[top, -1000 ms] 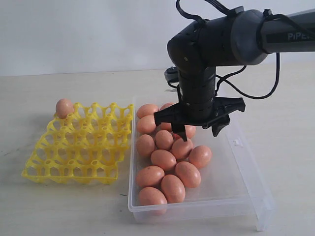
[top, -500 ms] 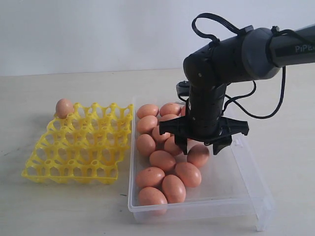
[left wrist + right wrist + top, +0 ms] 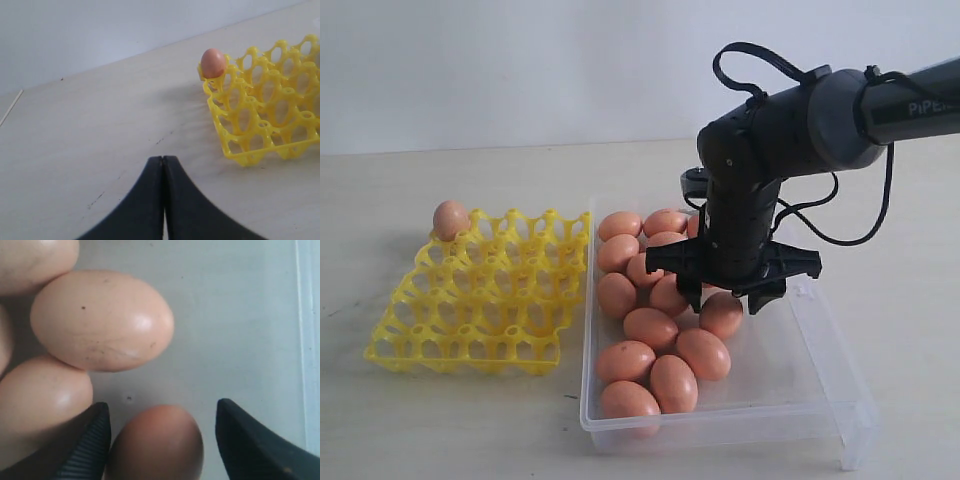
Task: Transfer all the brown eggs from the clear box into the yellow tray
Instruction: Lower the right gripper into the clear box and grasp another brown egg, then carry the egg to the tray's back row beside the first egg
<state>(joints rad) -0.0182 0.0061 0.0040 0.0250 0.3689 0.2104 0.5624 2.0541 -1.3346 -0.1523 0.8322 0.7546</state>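
Several brown eggs (image 3: 651,326) lie clustered in the clear box (image 3: 817,392). One more brown egg (image 3: 451,219) sits in the far left corner cup of the yellow tray (image 3: 480,290), and shows in the left wrist view (image 3: 213,63) on the tray (image 3: 265,117). My right gripper (image 3: 725,291) hangs low inside the box, open. In the right wrist view its fingers (image 3: 162,404) stand either side of one shaded egg (image 3: 155,445); a gap shows on one side. Another egg (image 3: 102,320) lies just beyond. My left gripper (image 3: 163,159) is shut on nothing, over bare table beside the tray.
The box stands directly right of the tray, their edges almost touching. The right part of the box floor (image 3: 790,350) holds no eggs. A black cable (image 3: 820,225) loops from the right arm above the box's far side.
The right gripper has come down into the box, from above the egg cluster to around an egg at its right edge. Eggs and tray have not moved.
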